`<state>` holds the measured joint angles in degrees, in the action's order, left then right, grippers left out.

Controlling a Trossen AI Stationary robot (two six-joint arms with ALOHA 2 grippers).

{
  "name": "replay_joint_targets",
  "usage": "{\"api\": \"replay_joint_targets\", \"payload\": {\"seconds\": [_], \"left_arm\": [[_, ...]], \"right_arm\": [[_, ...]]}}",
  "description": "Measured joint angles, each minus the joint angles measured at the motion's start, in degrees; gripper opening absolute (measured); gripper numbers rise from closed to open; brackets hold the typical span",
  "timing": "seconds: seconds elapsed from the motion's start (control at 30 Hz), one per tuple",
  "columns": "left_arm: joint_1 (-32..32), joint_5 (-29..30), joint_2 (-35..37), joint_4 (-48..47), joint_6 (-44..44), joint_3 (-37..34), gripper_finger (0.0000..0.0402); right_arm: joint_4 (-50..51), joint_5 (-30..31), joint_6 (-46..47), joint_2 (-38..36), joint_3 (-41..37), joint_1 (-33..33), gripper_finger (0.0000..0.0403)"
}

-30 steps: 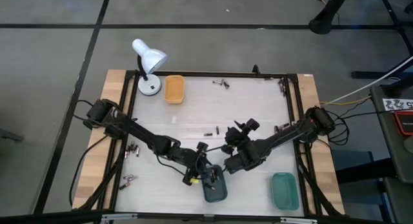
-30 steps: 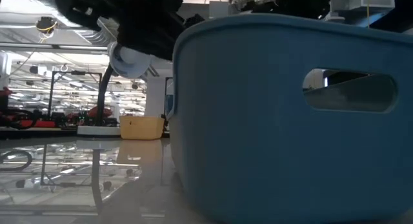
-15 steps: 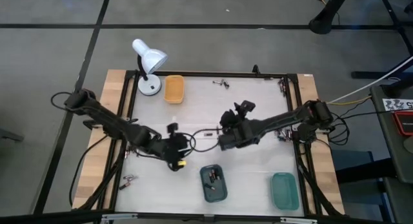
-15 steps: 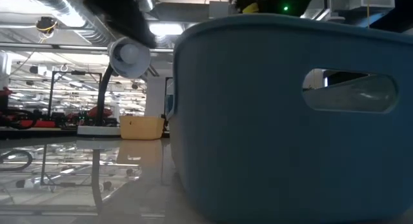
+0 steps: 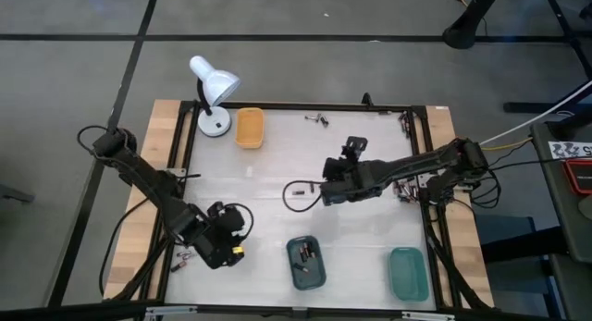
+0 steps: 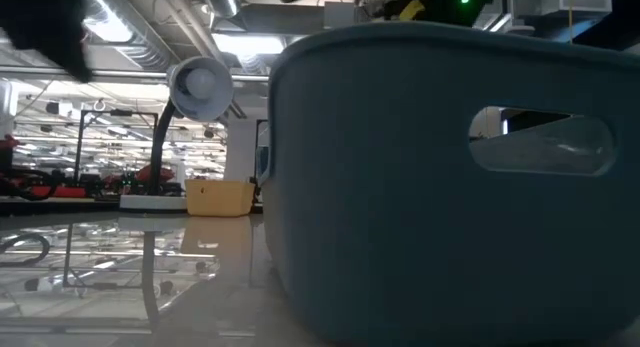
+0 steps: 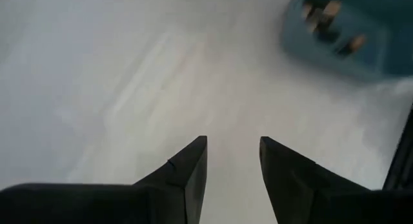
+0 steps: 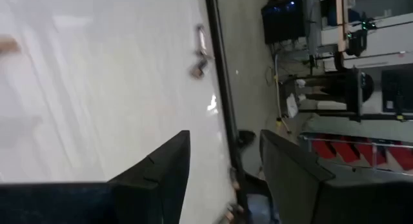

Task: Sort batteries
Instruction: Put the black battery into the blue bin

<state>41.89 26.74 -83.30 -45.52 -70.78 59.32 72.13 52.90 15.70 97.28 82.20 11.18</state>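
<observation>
— What's different around the dark teal tray [image 5: 306,263]?
— The left gripper [image 5: 225,251] is no longer over it; it now sits well to its left.
— And the right gripper [image 5: 331,191]?
— Farther from the tray too, toward the table's middle.

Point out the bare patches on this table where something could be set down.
Bare: the stretch between the orange tray and the right tool, and the strip between the dark teal tray and green tray. Crowded: by the left tool, where batteries lie at the edge.
</observation>
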Motion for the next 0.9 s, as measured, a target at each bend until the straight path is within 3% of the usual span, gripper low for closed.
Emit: {"api": "replay_joint_targets", "payload": {"seconds": [0.23,0.6,0.9], "left_arm": [[-0.4,-11.9,-2.8,-6.9,-8.9,0.1,0.0131],[-1.0,-34.2,-6.4,-4.8,-16.0,0.1,0.0131],[3.8,-42.5,-6.8,-8.8,-23.8,0.1,0.0131]], "right_arm": [[-6.3,-2.4,-2.4,-13.9,-11.7,0.0,0.0188],[-21.3,-11.4,-4.2,-39.9,-36.3,0.0,0.0188],[-27.2,-17.1,-5.9,-49.4,-42.2,0.0,0.0188]]}}
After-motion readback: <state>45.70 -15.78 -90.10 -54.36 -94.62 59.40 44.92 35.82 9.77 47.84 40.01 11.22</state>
